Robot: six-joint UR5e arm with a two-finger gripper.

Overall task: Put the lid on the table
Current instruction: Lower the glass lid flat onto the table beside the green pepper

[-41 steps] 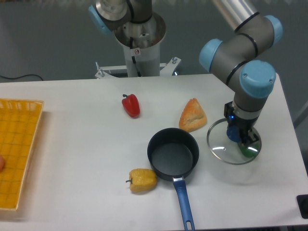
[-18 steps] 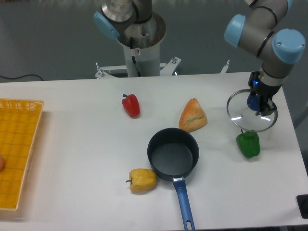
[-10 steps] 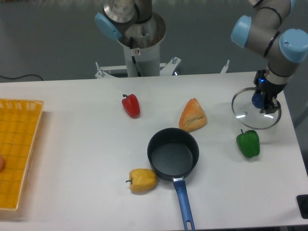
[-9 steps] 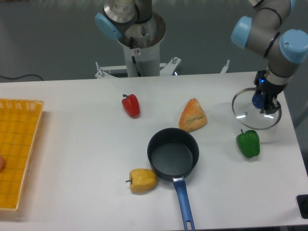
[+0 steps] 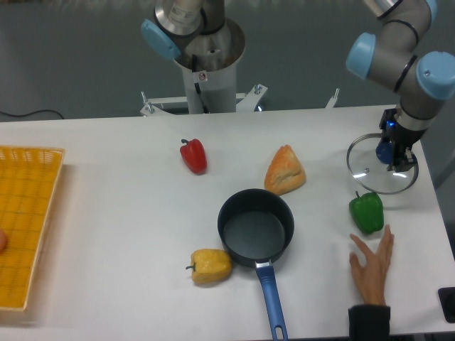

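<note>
The round glass lid [image 5: 370,176] with a thin metal rim hangs at the far right, above the white table [image 5: 128,213]. My gripper [image 5: 389,153] is shut on its blue centre knob from above. The lid sits just above and behind the green pepper [image 5: 367,212]. The lid does not touch the tabletop. The dark pot [image 5: 256,227] with a blue handle stands open in the middle, well left of the lid.
A person's hand [image 5: 372,268] lies on the table at the front right, just below the green pepper. A bread piece [image 5: 284,170], a red pepper [image 5: 193,155] and a yellow pepper [image 5: 210,266] lie around the pot. A yellow-orange mesh tray [image 5: 25,220] is at the left edge.
My gripper carried the lid from over the green pepper up and to the right, toward the far right edge. A person's hand has come into view at the front right.
</note>
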